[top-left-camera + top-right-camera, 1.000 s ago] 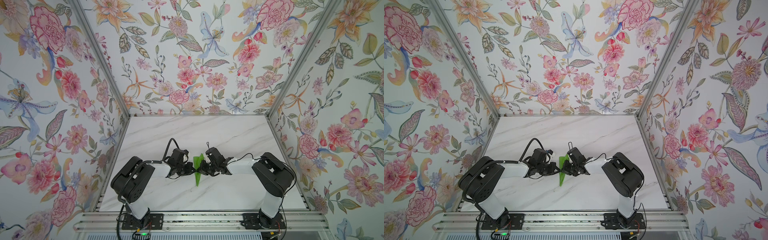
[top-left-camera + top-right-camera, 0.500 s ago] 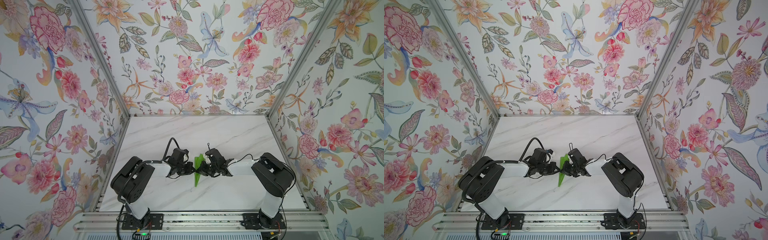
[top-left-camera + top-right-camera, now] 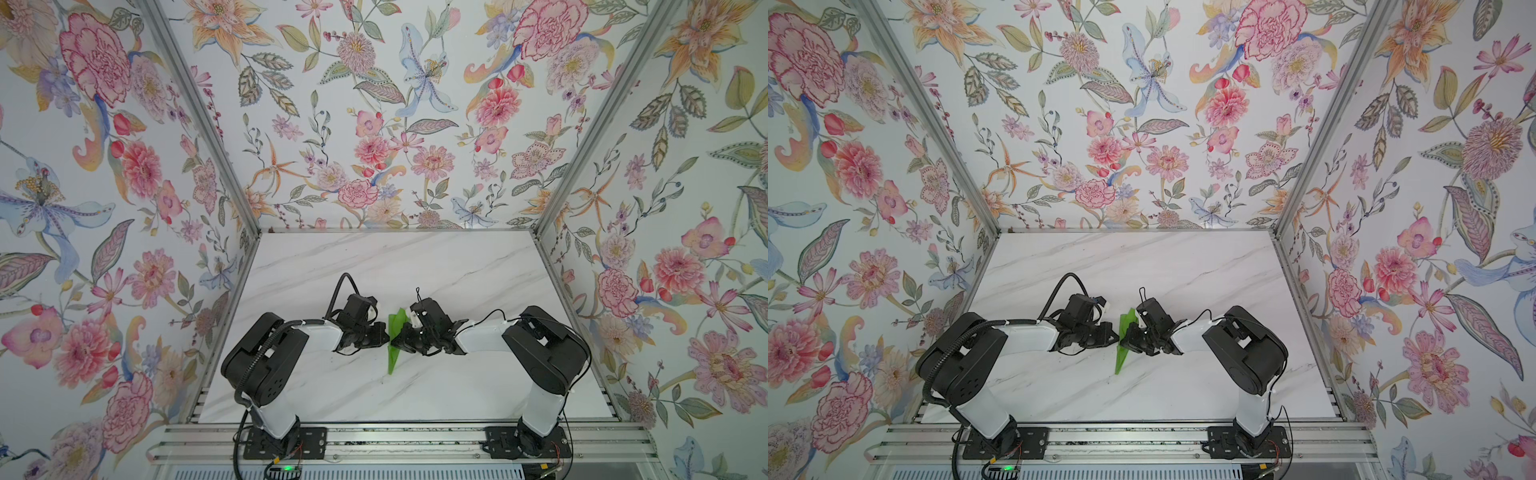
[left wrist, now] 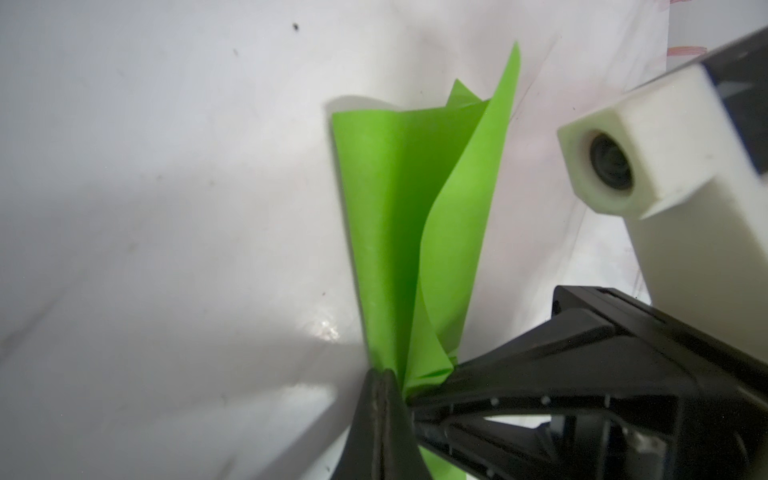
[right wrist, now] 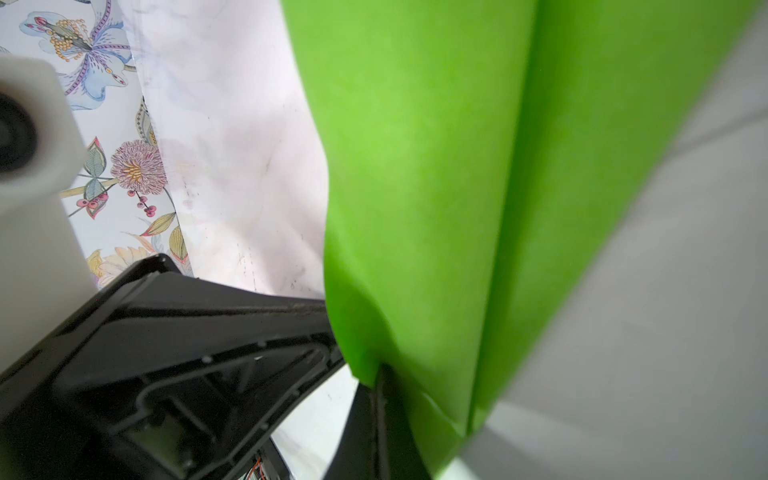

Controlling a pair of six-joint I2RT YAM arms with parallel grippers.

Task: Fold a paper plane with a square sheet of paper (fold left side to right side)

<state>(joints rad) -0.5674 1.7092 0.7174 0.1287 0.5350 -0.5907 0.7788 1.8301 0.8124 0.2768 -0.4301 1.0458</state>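
Note:
The square sheet of paper [image 3: 394,347] [image 3: 1123,353] is bright green and folded into a slim pointed paper plane shape. It stands on edge at the middle of the table, its point toward the front. My left gripper [image 3: 387,336] [image 3: 1115,336] is shut on it from the left, and my right gripper [image 3: 395,338] [image 3: 1123,338] is shut on it from the right, tip to tip. In the left wrist view my left gripper [image 4: 382,376] pinches one flap of the paper [image 4: 382,216]. The right wrist view has my right gripper [image 5: 380,376] pinching another flap of the paper [image 5: 436,166].
The white marble table [image 3: 415,266] is boxed in by flowered walls on three sides, with a metal rail [image 3: 374,436] along the front. Each wrist view shows the other arm's black fingers [image 4: 561,374] [image 5: 187,332] and white camera block [image 4: 665,145] close by.
The paper's near point has swung slightly to the left. Both grippers have stayed shut and hardly moved.

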